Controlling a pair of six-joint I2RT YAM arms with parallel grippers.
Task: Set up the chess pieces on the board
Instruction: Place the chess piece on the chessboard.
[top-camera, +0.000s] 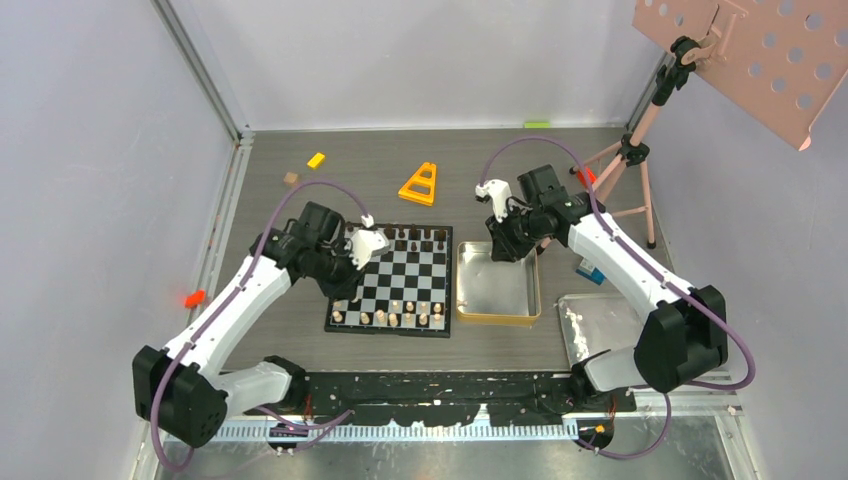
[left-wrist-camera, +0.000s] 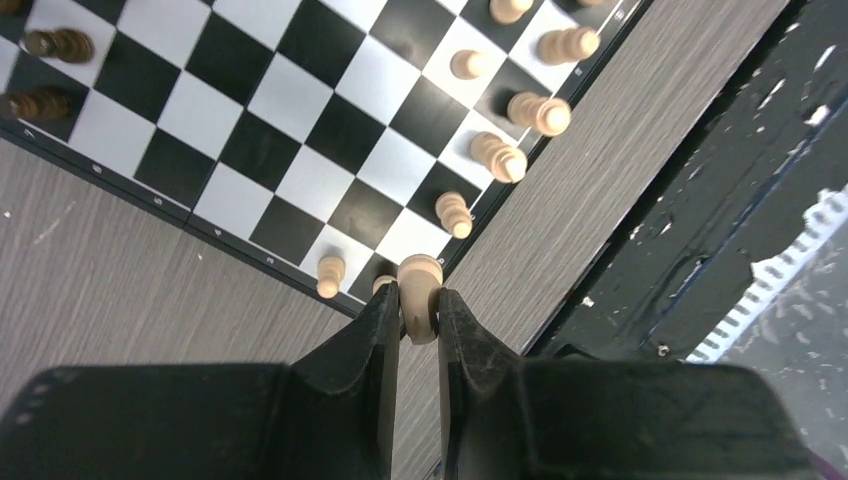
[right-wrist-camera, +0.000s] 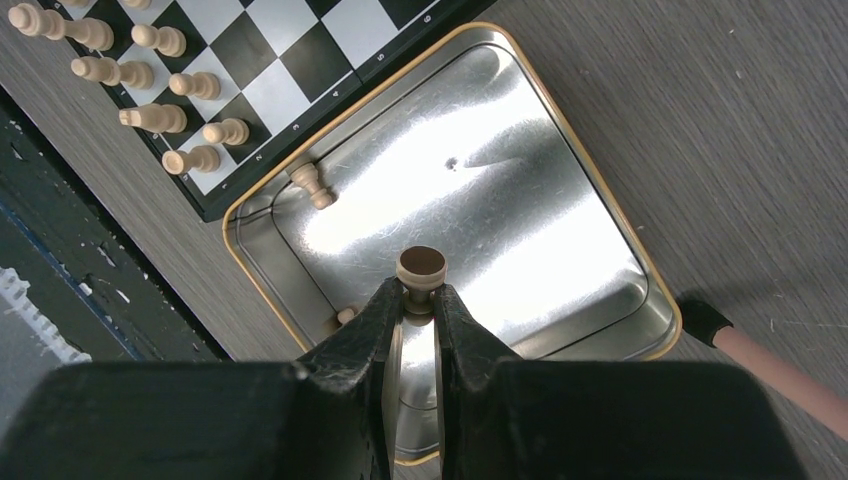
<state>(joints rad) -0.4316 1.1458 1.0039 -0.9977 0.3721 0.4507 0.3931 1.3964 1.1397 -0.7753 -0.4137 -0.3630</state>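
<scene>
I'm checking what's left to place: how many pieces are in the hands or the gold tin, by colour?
Pale pieces, held: 2, one in the left hand, one in the right hand
Pale pieces, loose in the gold tin: 2, one partly hidden
Dark pieces: 0; those seen stand on the board
Total: 4

Black-and-white checkered board, pale tan chess pieces, dark brown chess pieces, gold-rimmed silver tin, grey wood-grain table, orange triangle, yellow block, pink perforated panel, purple cables.
</scene>
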